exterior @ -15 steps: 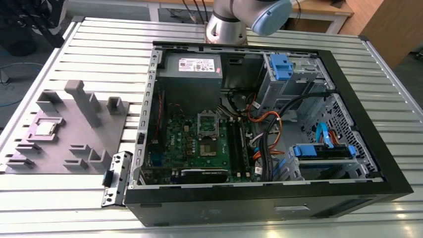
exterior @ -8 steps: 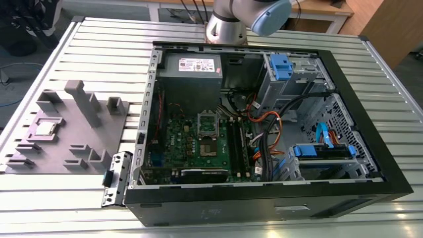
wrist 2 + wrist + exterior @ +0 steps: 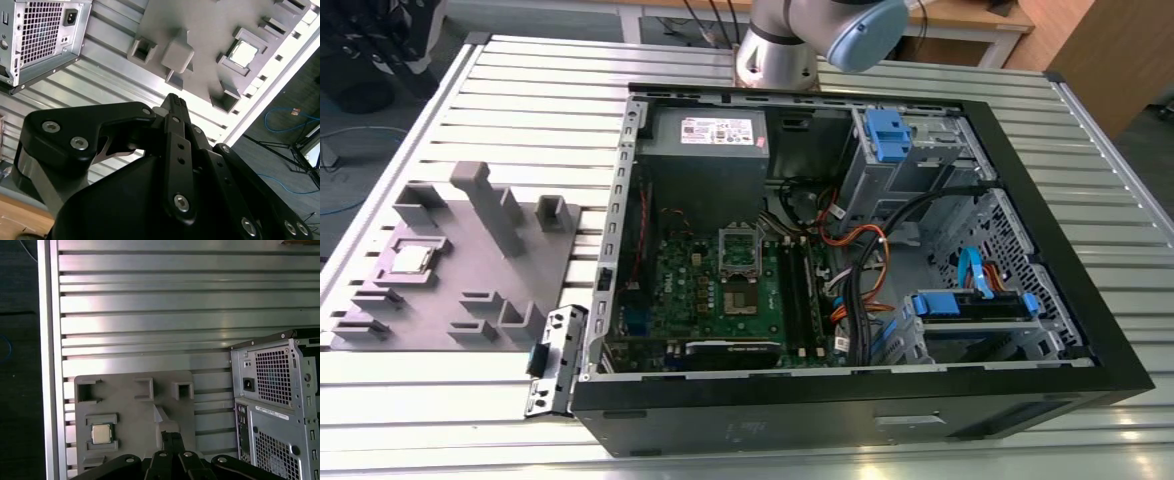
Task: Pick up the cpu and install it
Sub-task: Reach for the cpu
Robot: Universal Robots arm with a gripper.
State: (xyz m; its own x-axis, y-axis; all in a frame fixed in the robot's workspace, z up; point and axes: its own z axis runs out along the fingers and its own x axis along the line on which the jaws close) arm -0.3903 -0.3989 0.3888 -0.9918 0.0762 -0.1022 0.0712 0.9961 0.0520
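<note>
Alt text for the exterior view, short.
The cpu sits in a grey fixture tray at the exterior view's left, beside an open black computer case showing its green motherboard, all on a slatted metal table.

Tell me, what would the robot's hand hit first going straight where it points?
The hand would likely meet the grey parts tray, near its raised block, not the cpu beside it; depth is unclear.

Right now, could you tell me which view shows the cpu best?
The first wrist view: the cpu faces the camera squarely in its grey holder. The second wrist view shows it slanted; the exterior view, distant.
</note>
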